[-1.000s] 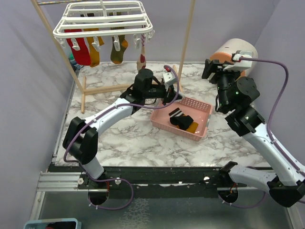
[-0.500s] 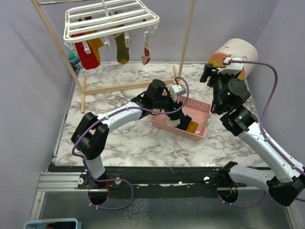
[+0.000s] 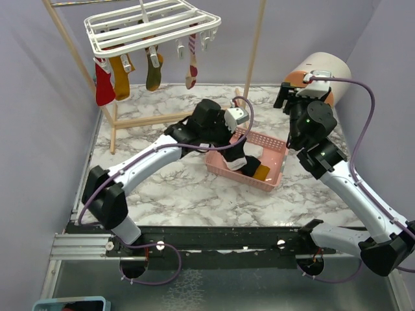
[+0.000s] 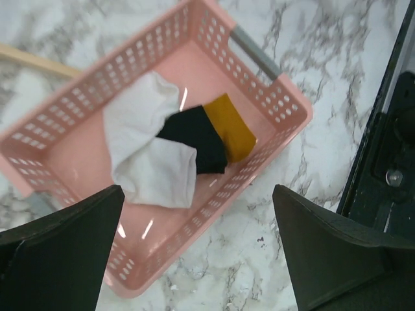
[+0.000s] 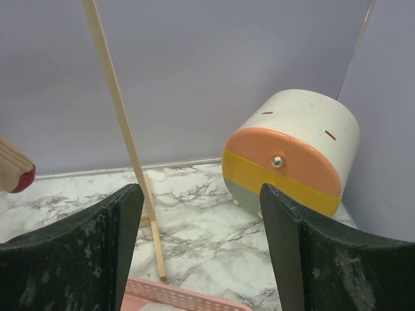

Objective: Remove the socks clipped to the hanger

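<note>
The white hanger (image 3: pixel 152 26) hangs tilted at the back left. Clipped under it are a red sock (image 3: pixel 104 87), a mustard sock (image 3: pixel 120 72), an olive sock (image 3: pixel 154 74) and a striped sock (image 3: pixel 192 65). My left gripper (image 3: pixel 238 154) (image 4: pixel 198 194) hovers open over the pink basket (image 3: pixel 275 144) (image 4: pixel 130 65), nothing between its fingers. Inside lie a white sock (image 4: pixel 146 149), a black sock (image 4: pixel 194 136) and a mustard sock (image 4: pixel 230 126). My right gripper (image 3: pixel 285 97) (image 5: pixel 200 194) is raised at the right, open and empty. A sock toe (image 5: pixel 13 172) shows at its view's left edge.
The wooden pole frame (image 3: pixel 256 45) (image 5: pixel 123 129) carries the hanger, its foot bar (image 3: pixel 155 120) lying on the marble table. A round white, orange and yellow container (image 3: pixel 321 74) (image 5: pixel 292 152) stands at the back right beside the right gripper. Purple walls enclose the table.
My left gripper moved slightly down and sideways over the basket and opened from shut. A white sock now lies in the basket. The hanger swings; the right arm shifted slightly.
</note>
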Available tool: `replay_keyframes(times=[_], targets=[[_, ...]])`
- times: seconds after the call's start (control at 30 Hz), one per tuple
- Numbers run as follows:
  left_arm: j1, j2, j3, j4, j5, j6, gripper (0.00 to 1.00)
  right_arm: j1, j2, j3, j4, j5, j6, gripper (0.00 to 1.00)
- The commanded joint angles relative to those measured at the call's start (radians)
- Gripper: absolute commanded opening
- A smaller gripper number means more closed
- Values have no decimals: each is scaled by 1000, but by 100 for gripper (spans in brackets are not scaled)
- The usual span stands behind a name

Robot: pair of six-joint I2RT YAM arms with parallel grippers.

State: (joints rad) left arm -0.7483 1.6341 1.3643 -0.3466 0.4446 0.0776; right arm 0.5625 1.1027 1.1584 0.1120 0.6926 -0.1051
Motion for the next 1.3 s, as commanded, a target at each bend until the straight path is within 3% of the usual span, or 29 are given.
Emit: replay_keyframes(times=[0.0,0.17,0.3,0.37,0.5,0.73,1.07,1.27], targets=[[-5,-150,82,-111,-77,46,99,-6,16,10,14,-23,14,79],[-6,-269,64,-119,-212,99,99,-6,17,16,8,-28,22,79],[18,-364,-73,4,-404,144,99,-7,15,22,-2,-51,36,84],[91,-396,-149,79,-382,121,99,-6,13,31,-17,-59,42,87],[309,-416,-263,230,-176,-19,99,-7,0,35,-35,-57,44,88],[414,-292,-234,333,-138,-93,99,-7,-31,27,-64,-119,67,93],[417,-71,-129,523,-91,-188,97,-7,-61,6,-108,-146,87,94],[417,100,7,587,-163,-200,91,-7,-63,-8,-102,-151,75,94]])
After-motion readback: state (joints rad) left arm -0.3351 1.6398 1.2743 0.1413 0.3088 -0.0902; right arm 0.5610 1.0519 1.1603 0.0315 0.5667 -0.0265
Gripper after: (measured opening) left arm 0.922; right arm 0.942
